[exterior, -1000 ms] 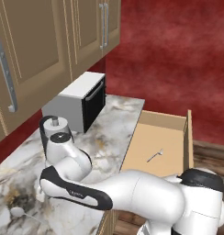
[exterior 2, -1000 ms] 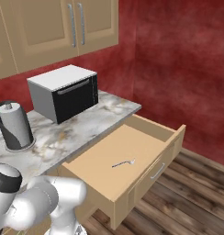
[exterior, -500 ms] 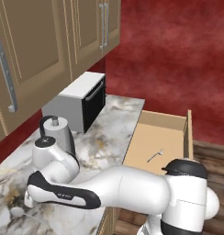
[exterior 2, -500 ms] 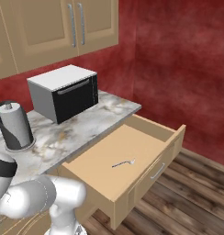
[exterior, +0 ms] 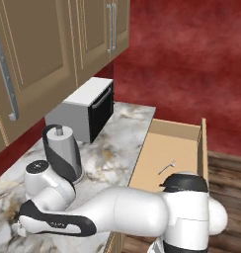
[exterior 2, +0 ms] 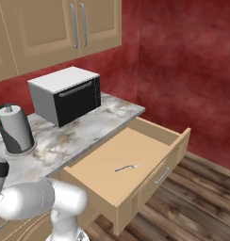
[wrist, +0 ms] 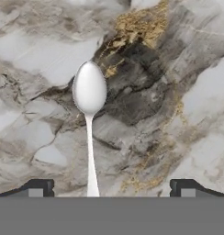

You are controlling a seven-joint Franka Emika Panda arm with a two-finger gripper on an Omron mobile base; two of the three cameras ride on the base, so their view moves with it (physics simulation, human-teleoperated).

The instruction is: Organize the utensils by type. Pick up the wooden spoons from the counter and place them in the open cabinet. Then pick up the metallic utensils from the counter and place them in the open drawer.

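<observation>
the gripper (wrist: 112, 187), fingers spread wide and empty, hovers over a slim silver-grey metal spoon (wrist: 89, 114) lying flat on the veined marble counter (wrist: 178, 92). the spoon sits left of centre between the fingertips, so closing may nudge it aside.

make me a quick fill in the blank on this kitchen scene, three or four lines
1. The metal spoon lies on the ____ counter.
2. The small metal utensil lies inside the open ____.
3. The toaster oven stands on the counter under the wall ____.
4. The gripper fingers stand ____ above the spoon.

Missing words: marble; drawer; cabinets; open
</observation>
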